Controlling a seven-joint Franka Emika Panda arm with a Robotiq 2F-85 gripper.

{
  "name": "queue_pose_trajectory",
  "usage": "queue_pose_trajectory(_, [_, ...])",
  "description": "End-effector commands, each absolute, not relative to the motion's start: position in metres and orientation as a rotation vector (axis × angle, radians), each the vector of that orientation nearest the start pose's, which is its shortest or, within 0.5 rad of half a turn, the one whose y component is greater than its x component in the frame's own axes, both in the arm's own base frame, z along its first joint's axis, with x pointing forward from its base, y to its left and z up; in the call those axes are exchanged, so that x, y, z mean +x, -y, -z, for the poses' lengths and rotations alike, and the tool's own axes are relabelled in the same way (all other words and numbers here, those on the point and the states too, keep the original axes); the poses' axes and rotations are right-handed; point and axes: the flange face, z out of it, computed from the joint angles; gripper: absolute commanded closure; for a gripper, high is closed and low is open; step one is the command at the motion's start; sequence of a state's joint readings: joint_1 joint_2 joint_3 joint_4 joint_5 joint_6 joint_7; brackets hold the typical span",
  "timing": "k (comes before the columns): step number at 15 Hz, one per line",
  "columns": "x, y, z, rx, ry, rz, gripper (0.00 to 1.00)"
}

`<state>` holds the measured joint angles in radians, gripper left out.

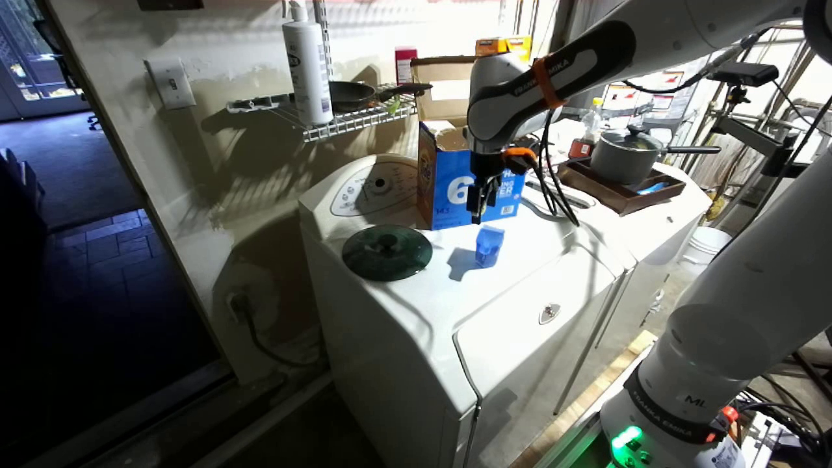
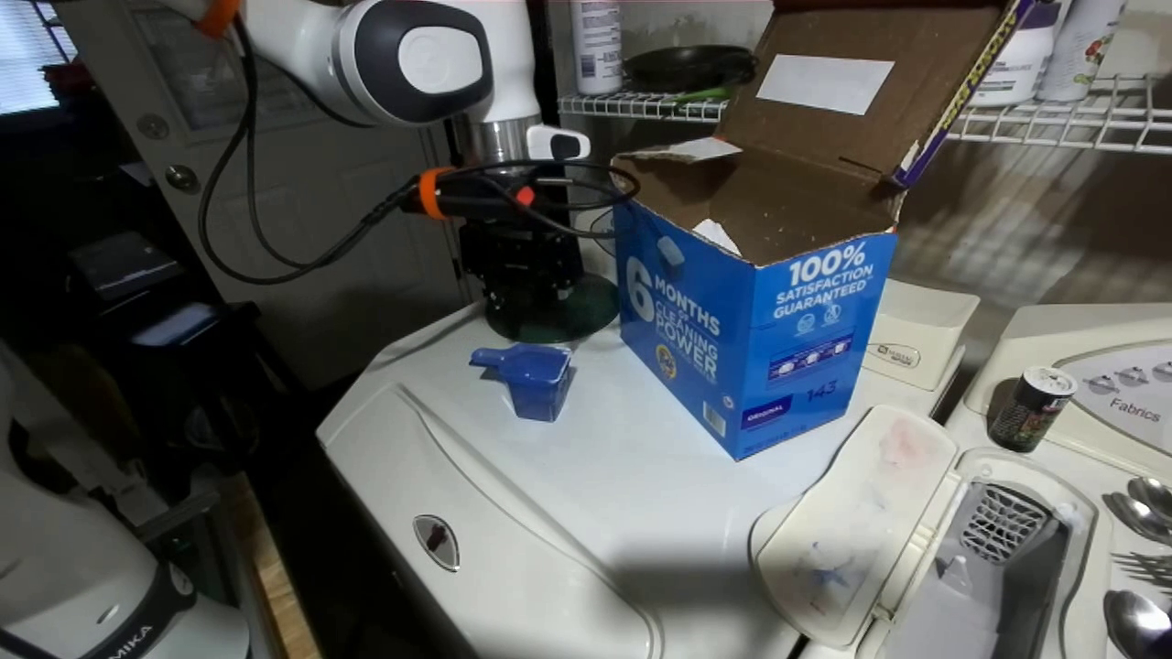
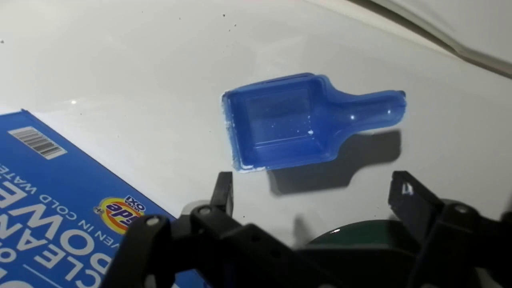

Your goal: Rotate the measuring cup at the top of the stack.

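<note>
In the wrist view we see the tool (image 3: pixel 313 182) spread wide, with a broad gap between its two black fingers (image 3: pixel 416 206). Ahead of these fingers, and near to them, is the small blue cup (image 3: pixel 280 120). It stands upright on the white desk (image 3: pixel 132 72), mouth upward, and we notice white specks (image 3: pixel 311 132) on its rim and inside. Its handle (image 3: pixel 376 107) points to the side of the right-hand finger. On the side away from the tool, the edge of the stack (image 3: pixel 276 81) looks double; how many cups are nested, we cannot tell. In an exterior view we see the tool hanging above the desk, the cup lower than the fingers and apart from them. The big blue box (image 1: pixel 448 169) stands near the tool, with its top flap (image 1: pixel 434 71) raised. Left of the tool, in the same view, a round green lid (image 1: pixel 388 261) lies flat on the desk. To the right, well apart from the tool, a grey pot (image 1: pixel 624 158) sits on a brown tray (image 1: pixel 595 193).
</note>
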<state>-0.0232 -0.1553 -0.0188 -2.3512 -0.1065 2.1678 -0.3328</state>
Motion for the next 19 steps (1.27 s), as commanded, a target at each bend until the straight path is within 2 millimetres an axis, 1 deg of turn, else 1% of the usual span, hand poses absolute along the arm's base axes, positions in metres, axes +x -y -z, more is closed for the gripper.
queue_pose_trajectory(1, [0.451, 0.017, -0.411, -3.23, 0.353, -0.022, 0.0])
queue_pose_trajectory(7, [0.43, 0.011, -0.441, -3.28, 0.009, 0.062, 0.0])
queue_pose_trajectory(13, [0.415, 0.011, -0.463, -3.28, -0.27, 0.132, 0.0])
queue_pose_trajectory(14, [0.428, 0.011, -0.457, -3.256, -0.179, 0.114, 0.0])
queue_pose_trajectory(15, [0.427, 0.011, -0.459, -3.255, -0.188, 0.122, 0.0])
queue_pose_trajectory(19, [0.428, 0.011, -0.457, -3.256, -0.186, 0.115, 0.0])
